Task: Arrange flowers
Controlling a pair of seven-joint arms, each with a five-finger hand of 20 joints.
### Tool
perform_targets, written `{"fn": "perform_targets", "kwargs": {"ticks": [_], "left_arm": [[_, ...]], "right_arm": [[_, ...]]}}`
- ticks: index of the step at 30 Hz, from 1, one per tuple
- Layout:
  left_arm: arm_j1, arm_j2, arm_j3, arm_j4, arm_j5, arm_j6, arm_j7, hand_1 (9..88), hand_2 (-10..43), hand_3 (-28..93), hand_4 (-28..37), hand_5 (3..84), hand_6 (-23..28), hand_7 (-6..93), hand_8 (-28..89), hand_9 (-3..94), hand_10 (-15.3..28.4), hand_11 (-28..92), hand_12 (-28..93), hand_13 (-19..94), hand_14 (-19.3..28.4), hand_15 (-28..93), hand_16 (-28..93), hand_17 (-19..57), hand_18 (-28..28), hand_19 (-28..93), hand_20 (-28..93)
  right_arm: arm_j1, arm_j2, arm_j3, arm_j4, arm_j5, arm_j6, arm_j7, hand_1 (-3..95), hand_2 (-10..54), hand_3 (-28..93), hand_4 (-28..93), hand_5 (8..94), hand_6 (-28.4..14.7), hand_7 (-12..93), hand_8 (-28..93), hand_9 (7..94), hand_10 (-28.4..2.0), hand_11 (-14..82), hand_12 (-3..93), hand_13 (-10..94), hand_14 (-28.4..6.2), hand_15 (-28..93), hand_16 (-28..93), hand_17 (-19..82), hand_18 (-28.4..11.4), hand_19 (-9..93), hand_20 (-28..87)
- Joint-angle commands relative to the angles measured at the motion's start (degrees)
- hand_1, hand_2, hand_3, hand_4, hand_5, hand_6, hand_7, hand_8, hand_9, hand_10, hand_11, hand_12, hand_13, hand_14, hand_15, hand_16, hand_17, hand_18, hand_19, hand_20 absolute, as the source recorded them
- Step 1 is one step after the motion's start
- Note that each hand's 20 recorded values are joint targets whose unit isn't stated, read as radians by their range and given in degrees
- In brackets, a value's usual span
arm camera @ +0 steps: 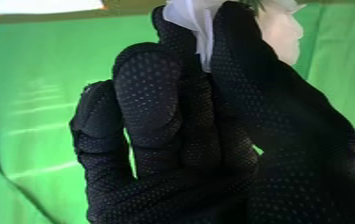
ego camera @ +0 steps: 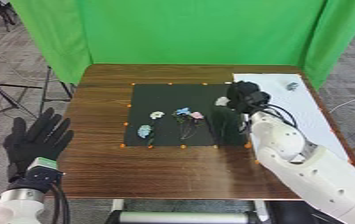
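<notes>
In the head view my right hand (ego camera: 244, 94) is at the seam between the dark mat and the white sheet, with a white flower (ego camera: 222, 101) at its fingertips. In the right wrist view the right hand (arm camera: 200, 130) pinches the white flower (arm camera: 189, 16) between thumb and fingers. On the mat lie a blue flower (ego camera: 144, 131), another white flower (ego camera: 157, 115), a light-blue flower (ego camera: 183, 111) and a pink flower (ego camera: 196, 115), with thin stems. My left hand (ego camera: 38, 139) is held off the table's left side, its fingers straight.
A dark mat (ego camera: 169, 92) with orange markers around its edge lies on the brown table (ego camera: 102, 165). Beside it, the white sheet (ego camera: 280, 85) carries a small greyish item (ego camera: 292, 86). A green curtain (ego camera: 191, 30) hangs behind.
</notes>
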Motion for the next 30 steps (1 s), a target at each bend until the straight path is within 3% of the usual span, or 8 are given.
{"fn": "perform_targets", "kwargs": {"ticks": [1,8,10,12,15,17,23,30], "left_arm": [[1.0,-0.76,-0.96,-0.32,0.09,0.66,-1.05,23.3,8.6,70,-28.3,33.5,6.6,16.1,-10,27.9,12.7,19,10,19,13.4,31,-7,-5.9,11.9,23,8],[1.2,-1.15,-1.3,-0.52,-0.53,1.86,-1.24,23.1,8.8,71,-28.3,33.9,6.8,16.2,-10,28.0,12.9,20,10,19,13.5,32,-7,-6.1,11.9,23,8],[1.2,-0.45,-0.87,-1.35,-1.23,3.74,0.31,23.1,8.9,71,-28.3,34.0,6.8,16.3,-10,28.1,13.1,20,10,19,13.5,32,-7,-6.1,11.9,23,8],[1.2,-0.48,-1.28,-1.36,0.04,2.51,-0.23,23.5,8.7,71,-28.3,34.1,6.8,16.6,-10,28.1,13.1,20,10,19,13.5,32,-7,-6.1,11.9,24,8],[0.9,-0.2,-1.22,-1.39,-0.81,3.41,0.66,24.2,8.4,71,-28.3,33.8,6.8,16.9,-10,27.4,13.0,20,10,18,13.2,32,-7,-6.3,11.8,24,8],[0.7,-0.01,-0.88,-1.58,-1.0,4.97,1.14,24.5,8.1,71,-28.3,33.0,6.7,17.1,-10,25.8,12.9,20,10,15,12.3,32,-7,-6.3,11.7,24,8],[1.1,0.24,-0.64,-1.78,-1.87,5.6,2.12,25.3,6.9,72,-28.3,30.7,6.7,17.3,-11,20.6,12.3,20,10,8,10.7,28,-8,-6.5,11.1,24,8],[1.4,0.24,-0.9,-1.79,-2.03,5.18,2.39,25.3,6.6,72,-28.3,29.2,6.6,17.6,-11,19.1,12.2,19,10,7,10.3,27,-7,-6.8,10.9,24,8]], "right_arm": [[0.2,-0.3,-1.8,-0.1,-2.3,-0.3,-1.2,60.1,-5.4,64,-28,75.6,2.0,25,-2,82.6,-7.3,5.3,25.0,76,-7.4,62,28,38,-21.8,84,39],[-0.4,-0.3,-2.1,-0.5,-2.2,-0.9,-0.8,59.1,-5.9,65,-28,75.7,1.9,25,-2,82.1,-7.7,5.6,24.7,76,-7.7,61,28,38,-22.0,84,39],[-0.4,-0.5,-1.9,-0.5,-2.2,-1.7,-0.9,58.6,-7.1,67,-28,74.9,1.7,25,-2,80.9,-8.0,5.9,24.2,75,-7.7,61,28,37,-21.9,84,38],[-0.8,-0.7,-1.4,-0.8,-2.1,-2.7,-1.0,58.3,-8.5,68,-28,73.8,1.6,25,-3,79.1,-8.1,6.6,23.0,74,-7.6,60,29,37,-22.0,83,38],[-1.1,-0.7,-1.0,-1.1,-1.9,-3.4,-1.0,57.8,-9.4,69,-28,71.9,1.3,26,-4,76.7,-8.5,8.1,21.0,74,-7.1,58,33,37,-22.3,83,37],[-1.5,-0.7,-0.7,-1.6,-1.8,-3.6,-0.8,57.6,-9.5,69,-28,70.7,0.7,25,-4,74.7,-8.8,9.4,19.6,74,-7.0,58,34,36,-22.3,83,37],[-2.1,-0.8,0.1,-2.3,-2.4,-5.6,-1.1,52.0,-9.5,75,-28,65.4,0.3,22,-6,68.3,-11.0,13.8,14.1,73,-6.9,57,34,36,-22.3,82,36],[-3.5,-0.4,1.9,-4.3,-1.5,-8.5,-0.8,52.4,-9.5,75,-28,61.9,-0.2,22,-15,62.9,-12.4,13.3,13.2,71,-6.5,56,35,35,-22.4,82,35]]}}
